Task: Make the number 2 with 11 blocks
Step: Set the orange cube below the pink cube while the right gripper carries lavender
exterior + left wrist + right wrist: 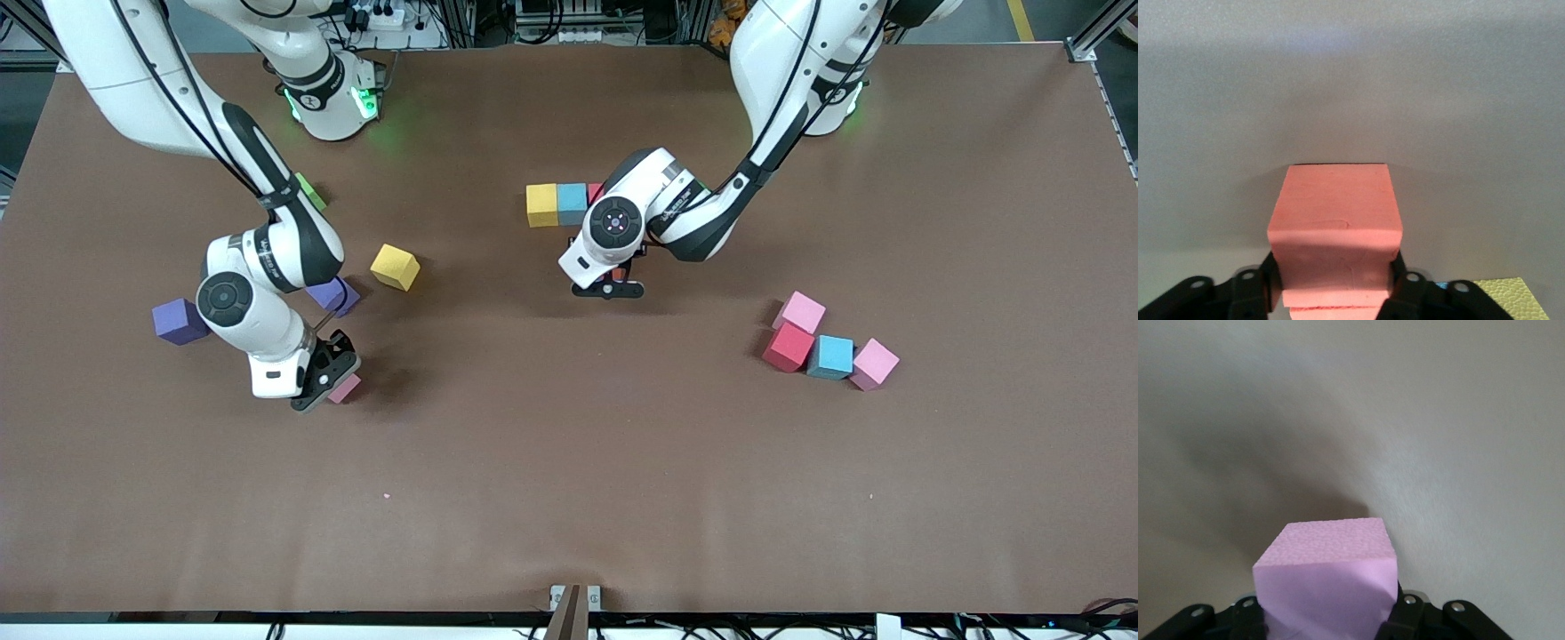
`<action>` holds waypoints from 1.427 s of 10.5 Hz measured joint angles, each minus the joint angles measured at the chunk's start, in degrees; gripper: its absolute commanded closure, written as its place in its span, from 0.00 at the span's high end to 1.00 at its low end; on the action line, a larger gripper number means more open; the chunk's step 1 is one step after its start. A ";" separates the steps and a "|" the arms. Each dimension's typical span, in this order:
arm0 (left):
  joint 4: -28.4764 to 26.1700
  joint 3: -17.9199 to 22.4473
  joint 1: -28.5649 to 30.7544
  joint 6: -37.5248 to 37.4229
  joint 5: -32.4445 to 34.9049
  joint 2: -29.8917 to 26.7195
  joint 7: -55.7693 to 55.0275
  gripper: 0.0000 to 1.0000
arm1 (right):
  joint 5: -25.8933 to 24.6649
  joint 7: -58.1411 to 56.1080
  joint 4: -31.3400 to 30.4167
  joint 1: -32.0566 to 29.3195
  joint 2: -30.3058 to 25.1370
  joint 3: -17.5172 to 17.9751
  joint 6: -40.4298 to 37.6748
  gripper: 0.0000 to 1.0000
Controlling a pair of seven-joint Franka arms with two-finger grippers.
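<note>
My left gripper (610, 286) (1335, 285) is letting go of an orange block (1335, 213) (620, 274), low over the table just nearer the camera than a row of three blocks: yellow (541, 204) (1506, 297), light blue (572, 203) and red (594, 190), the red one partly hidden by the arm. That row is all that shows of the number 2. My right gripper (331, 379) (1328, 612) is shut on a pink block (346, 388) (1328, 577) that sits at table level toward the right arm's end.
Loose blocks lie near the right arm: two purple (180, 321) (336, 295), one yellow (395, 267), and a lime-green cube (311, 191). Toward the left arm's end is a cluster of pink (803, 312), red (788, 347), light blue (831, 356) and pink (876, 364).
</note>
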 measured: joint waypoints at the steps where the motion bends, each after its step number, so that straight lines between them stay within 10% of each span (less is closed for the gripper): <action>1: -0.08 0.10 0.21 0.34 0.00 -0.01 0.00 1.00 | -0.01 -2.12 0.16 0.05 -0.48 1.25 -0.98 0.22; 7: 2.64 0.32 4.90 -5.47 -1.65 -9.19 0.01 1.00 | -0.03 -10.58 0.43 1.23 -0.83 10.83 -4.12 0.22; 15: -1.46 1.21 24.74 -18.48 4.23 -18.16 30.24 1.00 | 0.11 -6.54 7.79 21.41 5.47 11.59 -8.54 0.22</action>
